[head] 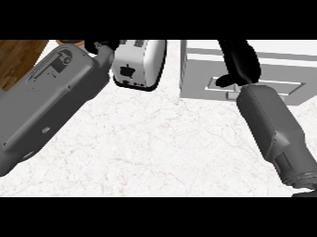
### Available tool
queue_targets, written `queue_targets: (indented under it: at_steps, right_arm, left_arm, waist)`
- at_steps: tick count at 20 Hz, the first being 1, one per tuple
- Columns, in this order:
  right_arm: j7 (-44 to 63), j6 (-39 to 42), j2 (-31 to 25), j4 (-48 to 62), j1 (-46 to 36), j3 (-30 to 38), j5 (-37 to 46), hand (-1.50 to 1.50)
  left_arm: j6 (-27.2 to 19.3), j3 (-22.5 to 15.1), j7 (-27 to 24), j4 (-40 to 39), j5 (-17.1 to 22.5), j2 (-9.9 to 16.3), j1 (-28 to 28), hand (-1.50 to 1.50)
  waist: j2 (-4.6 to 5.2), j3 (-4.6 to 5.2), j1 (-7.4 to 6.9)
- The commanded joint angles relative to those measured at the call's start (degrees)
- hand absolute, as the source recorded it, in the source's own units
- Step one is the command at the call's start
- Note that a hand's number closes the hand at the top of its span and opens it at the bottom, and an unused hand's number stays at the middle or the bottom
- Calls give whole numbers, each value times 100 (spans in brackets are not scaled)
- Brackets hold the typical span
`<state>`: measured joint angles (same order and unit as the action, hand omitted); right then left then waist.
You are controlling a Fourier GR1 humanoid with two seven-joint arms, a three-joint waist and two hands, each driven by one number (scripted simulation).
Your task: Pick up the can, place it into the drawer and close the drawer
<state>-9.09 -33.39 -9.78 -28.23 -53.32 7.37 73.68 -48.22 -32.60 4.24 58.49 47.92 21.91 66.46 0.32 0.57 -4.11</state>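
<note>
No can shows anywhere in the head view. The white drawer unit (305,69) stands at the upper right of the counter, its front panel with a recessed handle (284,88) facing me. My right hand (240,60) lies over the unit's front, black fingers stretched straight toward the top edge and the thumb by the handle. It holds nothing that I can see. My left hand (101,46) is only a small black patch at the top, past the end of the raised left forearm (45,97).
A white toaster-like appliance (142,62) with a black lever stands at top centre, between the left arm and the drawer unit. Pale marble counter (161,143) fills the middle. Wooden floor (7,58) shows beyond the counter's left edge.
</note>
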Motion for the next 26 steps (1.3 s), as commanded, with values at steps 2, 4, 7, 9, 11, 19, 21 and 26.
queue_targets:
  at_steps: [2, 4, 7, 9, 11, 19, 21, 26]
  right_arm:
    - [216, -487, -47, 796, -491, 238, 54, -150]
    - [251, -536, -116, 958, -706, 257, 98, -150]
    - [117, -376, -318, 1153, -1109, 395, -18, -150]
    - [167, -549, -298, 1276, -1149, 344, 93, -150]
    - [197, -692, -387, 1371, -1076, 400, 84, -150]
    - [23, -59, -594, 1647, -1745, 583, -71, -150]
    - [-512, 305, -603, 1691, -1774, 886, -459, -150]
    - [-1006, 684, -85, 1657, -1776, 1938, -1617, -150]
  left_arm:
    - [-75, -48, 143, 349, -145, 122, -86, -150]
    - [-227, -86, 230, 574, -196, 103, -189, -150]
    - [95, 18, 84, 435, -200, 198, -373, -150]
    - [-66, -4, 312, 606, -239, 256, -153, -150]
    - [42, 19, 296, 908, -209, 432, -468, -150]
    - [-54, 43, 505, 1026, -275, 450, -360, -150]
    - [115, 71, 465, 1137, -241, 565, -552, -150]
    - [-39, -22, 636, 1264, -301, 554, -454, -150]
  waist:
    - [105, -71, -103]
    - [77, -68, -81]
    - [144, -68, -86]
    - [140, -72, -147]
    - [131, -70, -215]
    - [191, -78, -273]
    - [200, -82, -318]
    - [153, -108, -279]
